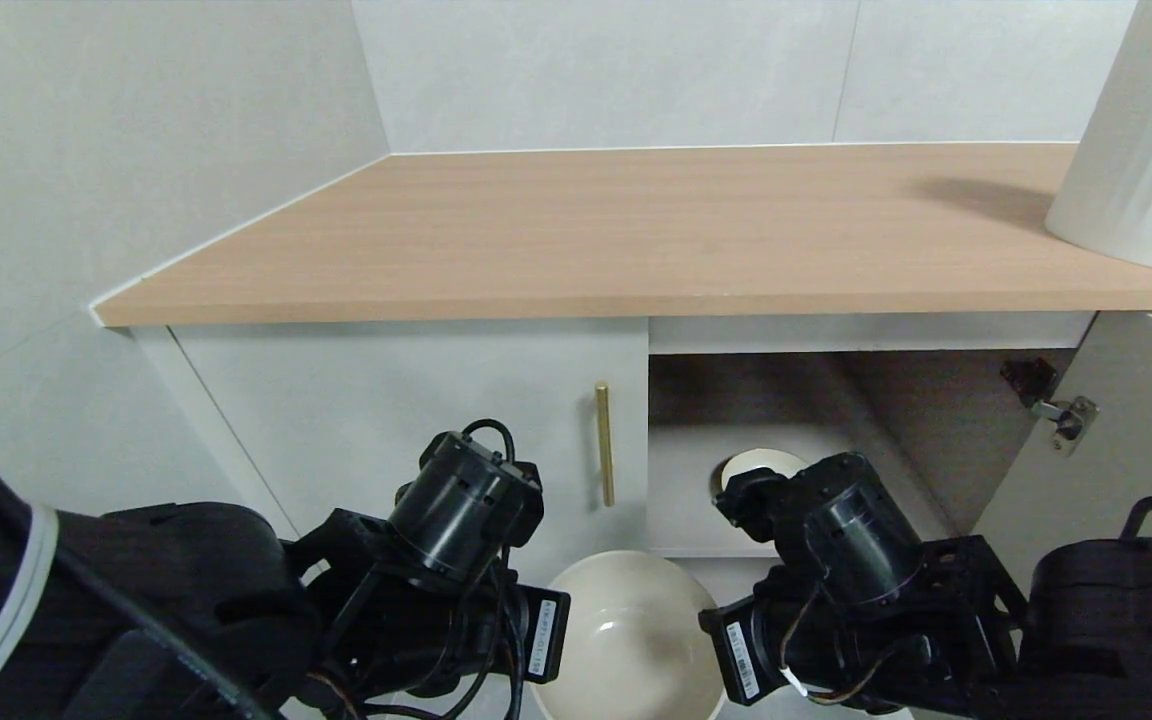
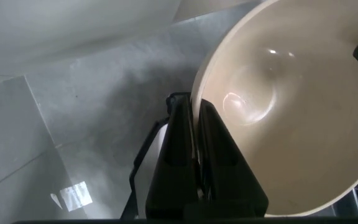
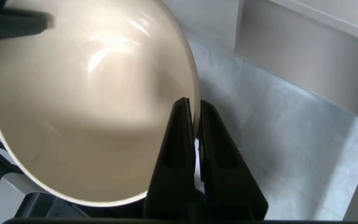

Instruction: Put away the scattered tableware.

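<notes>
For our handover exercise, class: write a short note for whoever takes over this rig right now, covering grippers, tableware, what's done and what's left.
Left gripper: jaws shut on the bowl rim.
Right gripper: jaws shut on the opposite rim.
Bowl: held off the floor, low, before the open cabinet.
Done: right door open, bowl picked up.
Left: set the bowl on the shelf, release, probably shut the door.

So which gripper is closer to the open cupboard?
Right. The right gripper holds the bowl before the open cupboard; the left gripper holds it before the closed door.
</notes>
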{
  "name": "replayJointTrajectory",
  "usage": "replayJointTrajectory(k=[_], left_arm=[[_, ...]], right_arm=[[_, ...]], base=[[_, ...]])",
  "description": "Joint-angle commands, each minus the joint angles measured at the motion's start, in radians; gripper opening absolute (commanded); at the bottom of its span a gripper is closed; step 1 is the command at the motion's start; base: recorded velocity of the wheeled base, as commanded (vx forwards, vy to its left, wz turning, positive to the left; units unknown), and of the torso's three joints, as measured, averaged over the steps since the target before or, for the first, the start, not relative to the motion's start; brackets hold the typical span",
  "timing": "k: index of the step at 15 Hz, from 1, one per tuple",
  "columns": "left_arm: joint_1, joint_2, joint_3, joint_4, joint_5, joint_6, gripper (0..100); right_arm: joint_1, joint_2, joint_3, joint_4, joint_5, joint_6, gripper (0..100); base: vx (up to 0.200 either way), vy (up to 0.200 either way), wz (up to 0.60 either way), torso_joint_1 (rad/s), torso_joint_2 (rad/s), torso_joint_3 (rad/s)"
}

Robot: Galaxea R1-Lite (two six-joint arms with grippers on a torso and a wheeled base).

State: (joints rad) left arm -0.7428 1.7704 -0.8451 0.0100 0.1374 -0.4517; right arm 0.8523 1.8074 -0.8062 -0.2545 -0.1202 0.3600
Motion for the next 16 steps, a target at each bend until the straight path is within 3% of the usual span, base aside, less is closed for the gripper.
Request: replayJointTrajectory(k=[1, 10, 11, 16], left_arm=[[0.0, 0.001, 0.0, 0.004, 0.005, -0.001, 0], [0.0, 0.001, 0.0, 0.005, 0.007, -0.001, 0], [0.0, 0.001, 0.0, 0.004, 0.007, -0.001, 100], [0.0, 0.003, -0.003, 0.004, 0.013, -0.001, 100]], right_arm=[[0.001, 0.0, 0.002, 0.003, -0.001, -0.001, 0], [-0.001, -0.002, 0.004, 0.003, -0.003, -0.003, 0], [-0.001, -0.002, 0.004, 0.003, -0.001, -0.003, 0], [-0.003, -0.002, 0.005, 0.004, -0.003, -0.003, 0]], base=[[0.0, 0.0, 0.0, 0.0, 0.0, 0.0], [0.0, 0.0, 0.0, 0.0, 0.0, 0.0], [0.0, 0.0, 0.0, 0.0, 0.0, 0.0], [0.0, 0.0, 0.0, 0.0, 0.0, 0.0]])
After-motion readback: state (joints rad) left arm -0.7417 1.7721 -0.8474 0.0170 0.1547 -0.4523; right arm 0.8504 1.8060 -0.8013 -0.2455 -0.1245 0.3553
